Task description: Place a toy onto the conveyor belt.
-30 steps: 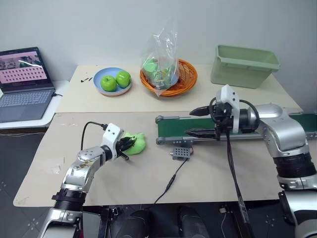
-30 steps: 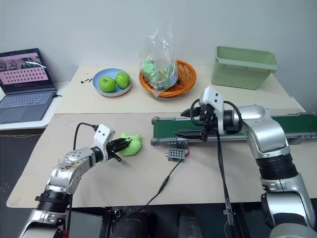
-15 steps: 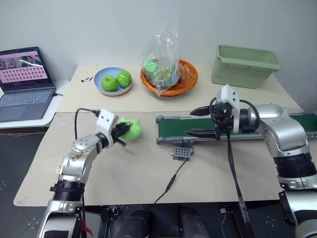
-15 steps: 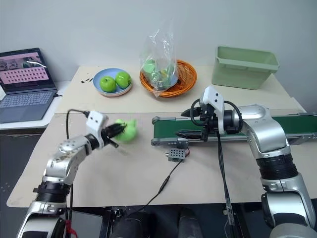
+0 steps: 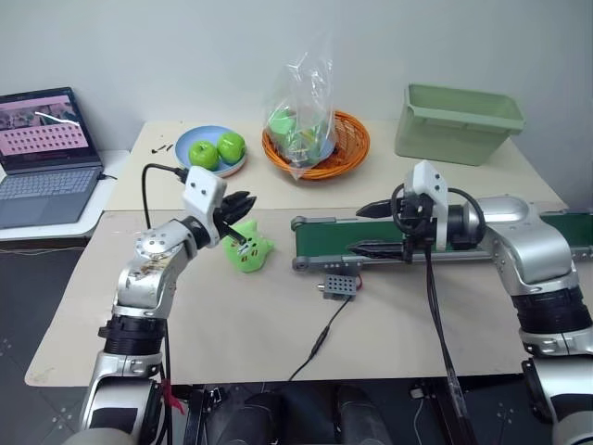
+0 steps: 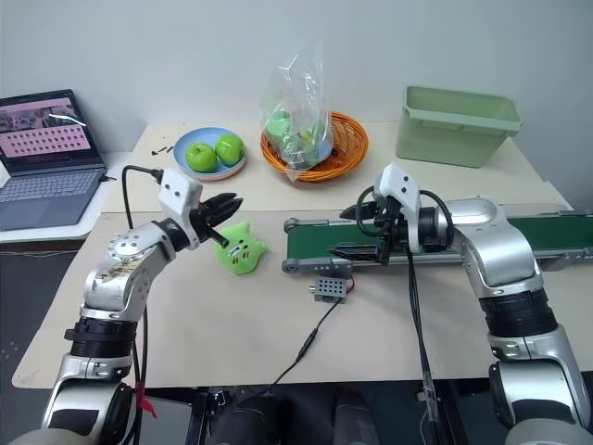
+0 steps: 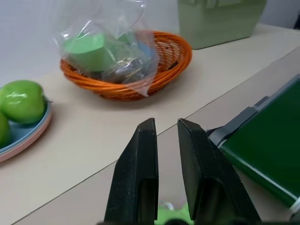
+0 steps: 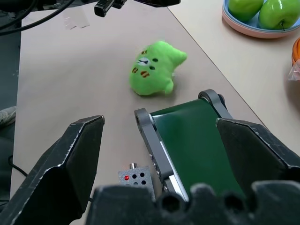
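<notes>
The small lime-green plush toy (image 5: 248, 250), animal-shaped with little ears and a face of pink and dark marks, lies on the pale beige table (image 5: 232, 324), just short of the near end of the long dark green conveyor belt (image 6: 482, 237) in its grey metal frame. It is not on the belt.

The left gripper (image 5: 243, 202) hangs in the air just above the toy, on its far side, with its two black fingers (image 7: 140, 178) drawn close together, a narrow slit between them, and nothing gripped. A sliver of the toy shows beneath the fingers in the left wrist view.

The right gripper (image 5: 375, 228) hovers over the belt's near end, pointing toward the toy, its fingers (image 8: 70, 159) spread wide apart and empty.

A small grey control box with a red light (image 5: 336, 286) sits on the table by the belt's end roller. Farther back stand a blue plate holding two green apples (image 5: 215, 151), an orange wicker basket (image 5: 345, 144) containing a clear plastic bag (image 5: 301, 102), and a pale green plastic bin (image 5: 457, 122). An open laptop (image 5: 42, 153) sits on a side table.
</notes>
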You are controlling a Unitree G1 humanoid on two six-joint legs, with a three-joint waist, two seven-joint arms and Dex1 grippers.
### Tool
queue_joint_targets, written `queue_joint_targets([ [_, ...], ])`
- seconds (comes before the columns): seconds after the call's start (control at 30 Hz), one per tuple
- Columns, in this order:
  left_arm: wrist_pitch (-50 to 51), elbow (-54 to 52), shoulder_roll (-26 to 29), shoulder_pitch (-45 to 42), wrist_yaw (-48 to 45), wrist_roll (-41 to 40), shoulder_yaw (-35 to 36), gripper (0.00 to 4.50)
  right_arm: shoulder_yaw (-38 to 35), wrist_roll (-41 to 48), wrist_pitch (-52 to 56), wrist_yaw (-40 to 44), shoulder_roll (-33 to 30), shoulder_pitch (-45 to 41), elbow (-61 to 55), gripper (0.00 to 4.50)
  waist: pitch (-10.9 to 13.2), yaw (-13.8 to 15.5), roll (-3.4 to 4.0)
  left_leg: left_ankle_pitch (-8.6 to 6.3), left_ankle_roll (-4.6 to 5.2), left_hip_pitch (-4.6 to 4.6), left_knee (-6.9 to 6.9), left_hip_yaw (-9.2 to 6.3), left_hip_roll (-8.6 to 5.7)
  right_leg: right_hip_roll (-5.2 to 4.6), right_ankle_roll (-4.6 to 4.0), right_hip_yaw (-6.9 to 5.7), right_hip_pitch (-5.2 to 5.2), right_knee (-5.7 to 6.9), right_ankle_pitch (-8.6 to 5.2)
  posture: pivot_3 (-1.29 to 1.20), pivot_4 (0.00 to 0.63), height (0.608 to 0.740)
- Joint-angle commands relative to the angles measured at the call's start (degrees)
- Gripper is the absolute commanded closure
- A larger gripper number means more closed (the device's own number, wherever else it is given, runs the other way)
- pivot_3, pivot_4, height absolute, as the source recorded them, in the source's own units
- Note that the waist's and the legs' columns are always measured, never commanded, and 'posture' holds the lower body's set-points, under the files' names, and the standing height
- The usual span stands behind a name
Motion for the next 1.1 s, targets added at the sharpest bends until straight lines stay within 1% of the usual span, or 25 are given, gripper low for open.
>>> queue_joint_targets([
  [0.03,0.05,-2.77,-0.12,-0.27,-0.75,-0.16,-0.95,3.72,-2.15,0.28,-0.90,-0.53,-1.03,0.55,-2.15,0.00,0.00,0.01,0.00,0.00,0.00,0.00,0.00,0.00,0.00,0.00,0.00,0.00,0.00,0.00,0.00,0.00,0.150,0.732],
  [0.23,0.92,-1.45,-0.33,-1.17,0.83,-1.05,0.92,3.72,-2.53,0.42,-0.88,-0.88,-1.67,1.68,-2.78,0.00,0.00,-0.12,0.00,0.00,0.00,0.01,0.00,0.00,0.00,0.01,0.00,0.01,0.00,0.01,0.00,0.00,0.150,0.732],
  [0.33,2.99,-1.00,0.40,-1.05,1.56,-1.45,2.28,2.96,-2.42,0.57,-0.76,-1.08,-1.66,1.54,-2.84,0.00,0.00,-0.13,0.00,0.00,0.00,0.01,0.00,0.00,0.00,0.02,0.00,0.01,-0.01,0.01,0.00,0.00,0.150,0.732],
  [0.37,3.47,-0.59,1.03,-0.88,1.77,-1.04,2.59,2.64,-2.32,0.55,-0.78,-1.10,-1.60,1.37,-2.70,0.00,0.00,-0.13,0.00,0.00,0.00,0.01,0.00,0.00,0.00,0.01,0.00,0.01,0.00,0.01,0.00,0.00,0.150,0.732],
  [0.4,3.71,-0.17,1.76,-0.66,1.76,-0.49,2.68,2.23,-2.22,0.54,-0.83,-1.07,-1.56,1.25,-2.58,0.00,0.00,-0.15,0.00,0.00,0.00,0.00,0.00,0.00,0.00,0.01,0.00,0.01,0.00,0.01,0.00,0.00,0.150,0.732],
  [0.43,4.09,0.31,2.40,-0.48,1.79,-0.11,2.78,1.95,-2.14,0.51,-0.88,-1.02,-1.54,1.17,-2.48,0.00,0.00,-0.15,0.00,0.01,0.00,0.01,0.00,0.00,0.00,0.02,0.00,0.01,0.00,0.01,0.00,0.00,0.150,0.732],
  [0.53,5.52,2.51,3.55,0.16,2.81,0.55,3.23,0.83,-1.86,0.37,-1.02,-0.93,-1.35,0.89,-2.09,0.00,0.00,-0.18,0.00,0.01,-0.01,0.01,0.00,0.00,0.00,0.02,0.00,0.01,-0.01,0.01,0.00,0.00,0.150,0.732],
  [0.6,7.08,3.01,3.13,0.55,3.06,-0.68,3.91,0.23,-1.79,0.40,-0.98,-0.89,-1.30,0.88,-2.18,0.00,0.00,-0.13,0.00,0.01,0.00,0.02,0.00,0.00,0.00,0.02,0.00,0.01,0.00,0.01,0.00,0.00,0.150,0.732],
  [0.63,7.57,3.40,2.78,0.71,3.09,-1.25,4.31,0.05,-1.74,0.41,-0.94,-0.90,-1.26,0.87,-2.24,0.00,0.00,-0.10,0.00,0.00,0.00,0.02,0.00,0.00,0.00,0.02,0.00,0.00,0.00,0.01,0.00,0.00,0.150,0.732],
  [0.7,7.80,4.38,2.23,1.20,3.33,-1.33,4.25,0.05,-1.71,0.44,-0.88,-0.92,-1.21,0.86,-2.36,0.00,0.00,-0.06,0.00,0.00,0.00,0.01,0.00,0.00,0.00,0.02,0.00,0.00,0.00,0.01,0.00,0.00,0.150,0.732],
  [0.87,5.31,8.70,1.12,2.19,2.27,1.31,0.68,0.05,-1.81,0.54,-0.68,-0.98,-1.39,1.06,-2.83,0.00,0.00,0.09,0.00,0.01,-0.01,0.02,0.00,0.00,-0.01,0.01,0.00,0.00,0.01,0.01,0.00,0.00,0.150,0.732],
  [1.0,2.16,13.80,1.23,1.94,1.53,3.88,-1.35,0.05,-2.13,0.66,-0.42,-1.10,-1.73,1.29,-3.23,0.00,0.00,-0.02,0.00,0.01,-0.01,0.01,0.00,0.00,0.00,0.01,0.00,0.00,-0.01,0.02,0.00,0.00,0.150,0.732],
  [1.1,-1.18,20.03,0.50,1.02,1.34,5.43,-1.97,0.05,-2.57,0.74,-0.10,-1.46,-2.11,1.73,-3.87,0.00,0.00,-0.06,0.00,0.00,0.00,0.01,0.00,0.00,0.00,0.01,0.00,0.01,-0.01,0.01,0.00,0.00,0.150,0.732],
])
